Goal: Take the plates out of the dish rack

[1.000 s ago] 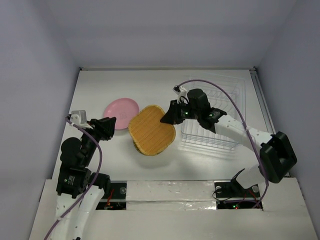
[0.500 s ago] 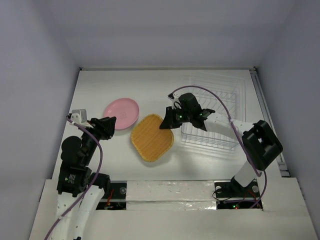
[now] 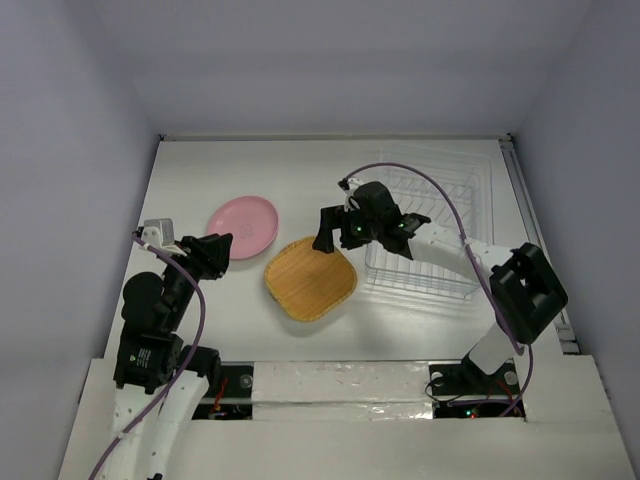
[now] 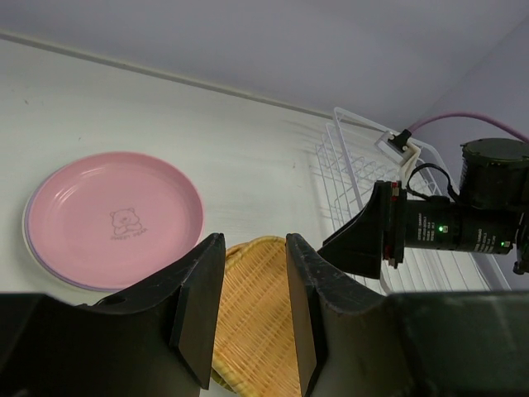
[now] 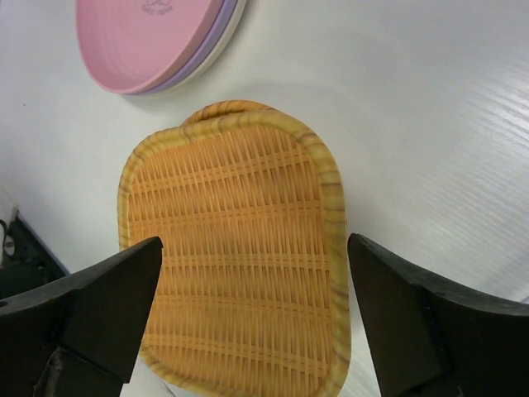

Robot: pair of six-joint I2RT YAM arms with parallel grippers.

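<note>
An orange rounded-square woven plate (image 3: 311,279) lies flat on the table, left of the white wire dish rack (image 3: 420,272). My right gripper (image 3: 333,232) hovers just above the plate's far edge. In the right wrist view it (image 5: 252,281) stands wide open, with the plate (image 5: 235,265) below and between the fingers and not touched. A pink plate (image 3: 244,226) tops a small stack whose lavender and cream rims (image 5: 216,43) show beneath it. My left gripper (image 4: 248,306) is open and empty, short of the plates. No plates show in the rack.
The rack (image 4: 355,174) stands at the right, against the right arm's forearm. The white walls of the enclosure surround the table. The purple cable loops over the right arm (image 3: 450,195).
The right gripper lowered the tilted orange plate onto the table and opened wide, letting it go. The plate now lies flat. The left arm has not moved.
</note>
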